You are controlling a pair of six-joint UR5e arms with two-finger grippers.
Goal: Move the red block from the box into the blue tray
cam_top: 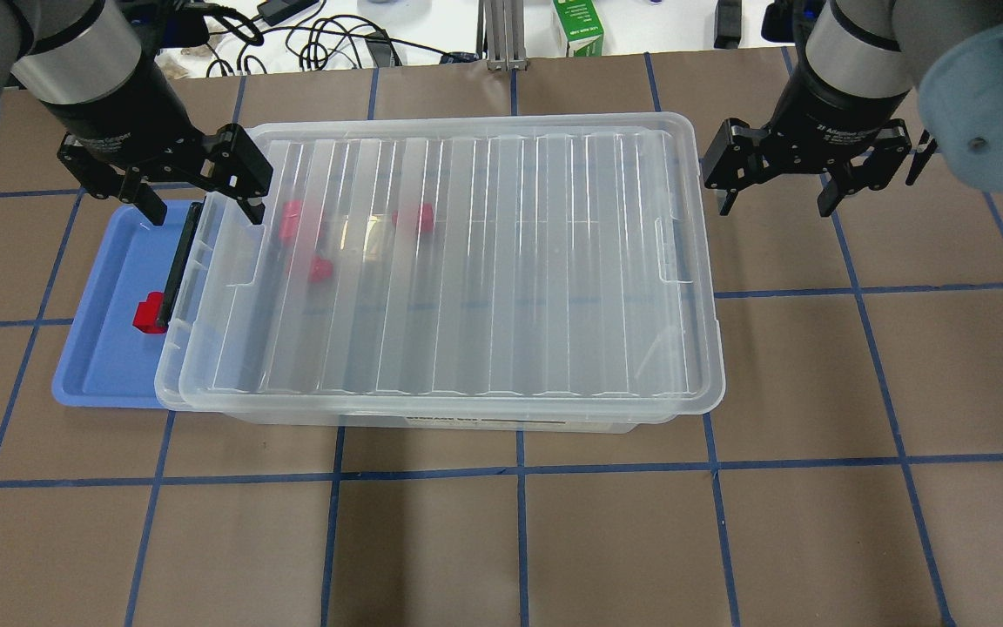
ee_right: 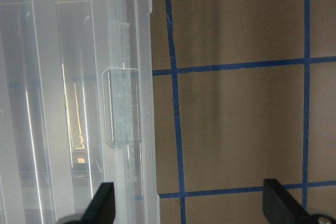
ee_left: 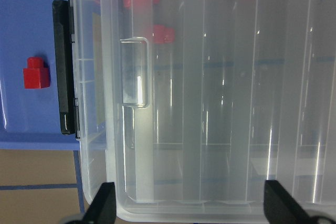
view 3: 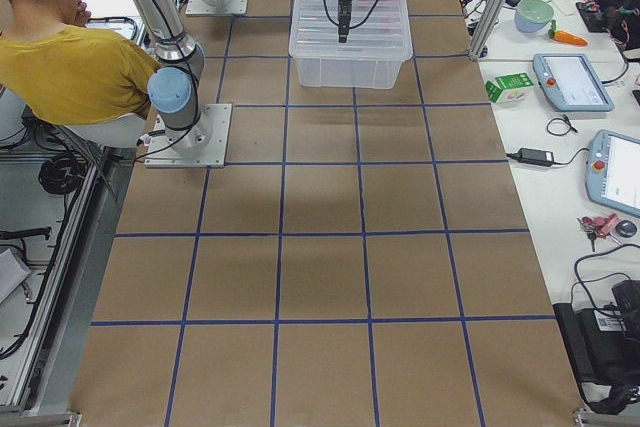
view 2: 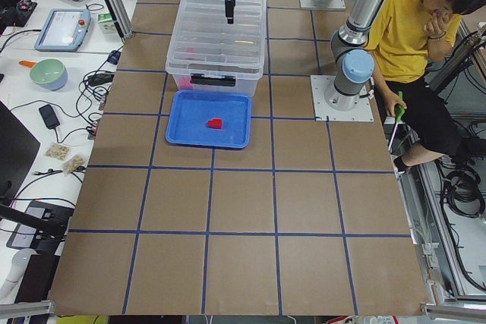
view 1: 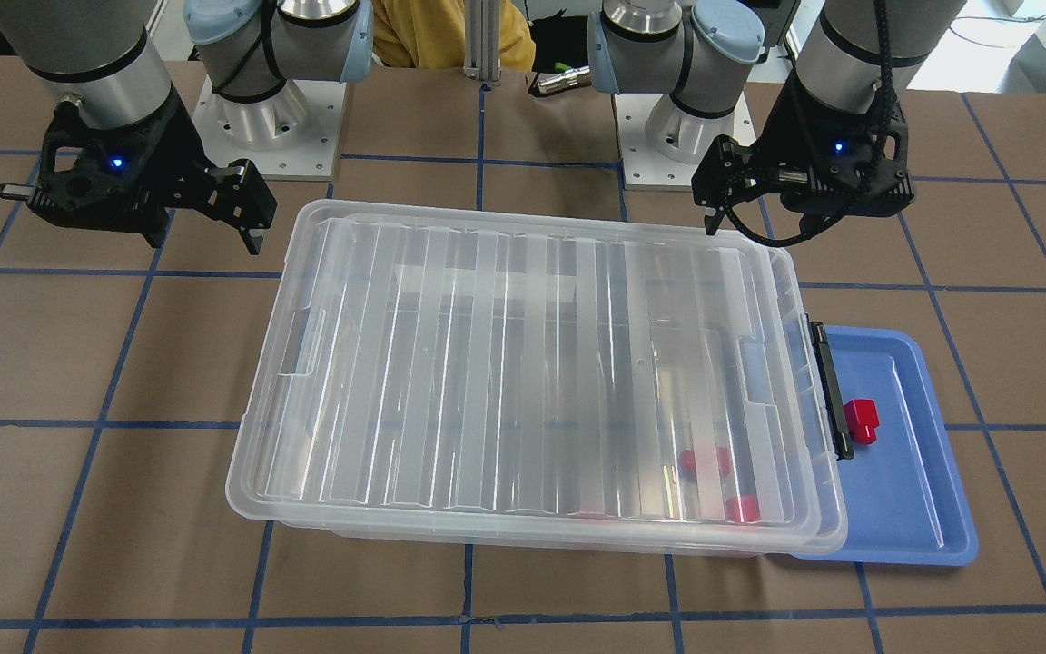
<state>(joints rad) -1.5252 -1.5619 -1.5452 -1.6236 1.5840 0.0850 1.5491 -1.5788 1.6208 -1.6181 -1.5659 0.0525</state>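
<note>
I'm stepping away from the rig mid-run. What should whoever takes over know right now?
Left claw: open, empty, above the latch end of the box.
Right claw: open, empty, over the table beside the box's other end.
Red block: lying in the blue tray, clear of both claws.
The lid lies on the box; other red blocks show through it.
Done: one block is in the tray.
Left: seemingly nothing. If more blocks are wanted, the lid must come off first.
</note>
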